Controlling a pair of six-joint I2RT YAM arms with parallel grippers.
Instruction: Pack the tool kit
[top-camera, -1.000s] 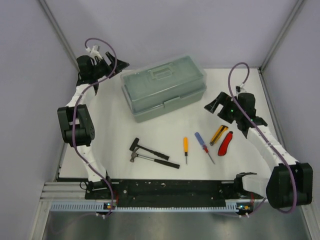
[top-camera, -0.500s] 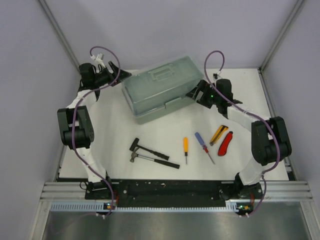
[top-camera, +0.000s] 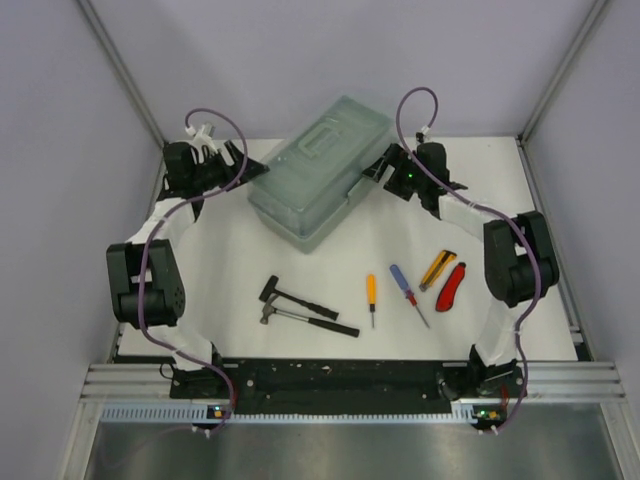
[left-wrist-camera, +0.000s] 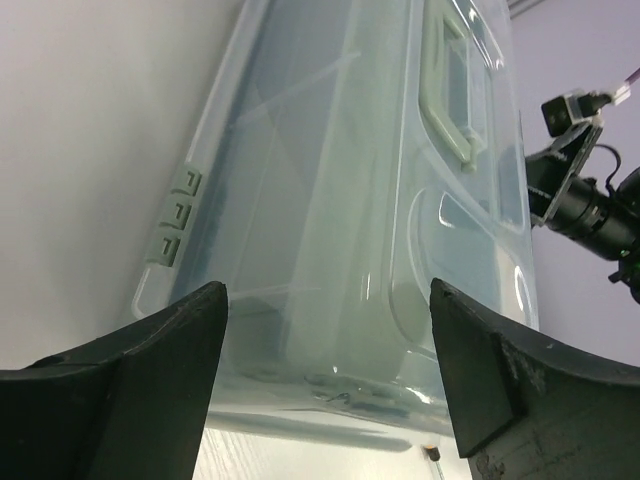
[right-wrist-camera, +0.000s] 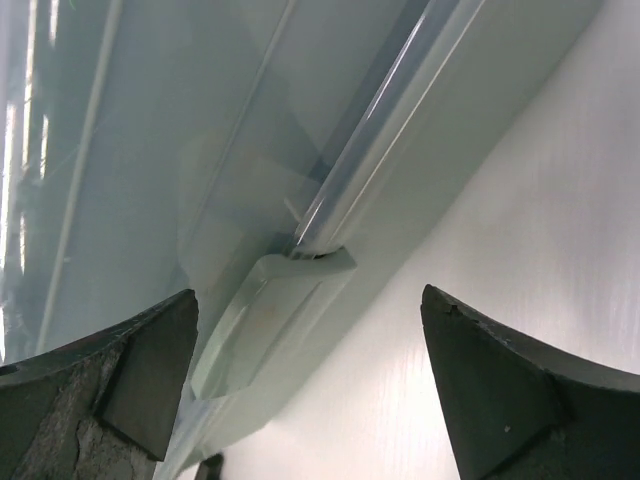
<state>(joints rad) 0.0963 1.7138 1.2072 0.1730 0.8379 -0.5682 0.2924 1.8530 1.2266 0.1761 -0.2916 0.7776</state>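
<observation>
Left gripper (left-wrist-camera: 325, 297), jaws spread wide, faces the left end of the toolbox (top-camera: 318, 172), which lies closed and slantwise at the far middle of the table (top-camera: 225, 265), its right end toward the back wall. The top handle (left-wrist-camera: 446, 92) lies flat on the translucent lid. At the box's front side the right gripper (right-wrist-camera: 308, 298), jaws likewise apart, frames the latch (right-wrist-camera: 272, 322); whether either gripper touches the plastic cannot be told.

Nearer the arms, well apart from the box, lie two hammers (top-camera: 297, 310), an orange screwdriver (top-camera: 371, 296), a blue-and-red screwdriver (top-camera: 407, 292), a yellow cutter (top-camera: 438, 268) and a red cutter (top-camera: 451, 286).

The box looks stiff but light and smooth-walled, likely to skate on the table under a one-sided push. Its corners and rim offer bracing points, while the latch tab is the place to pry.

A second ago the box already sat slantwise to the arms, but less so. It has since swung round, far end back. The right arm has come in from the table's right side, and the left has closed on the box's end. The tools have not moved.
</observation>
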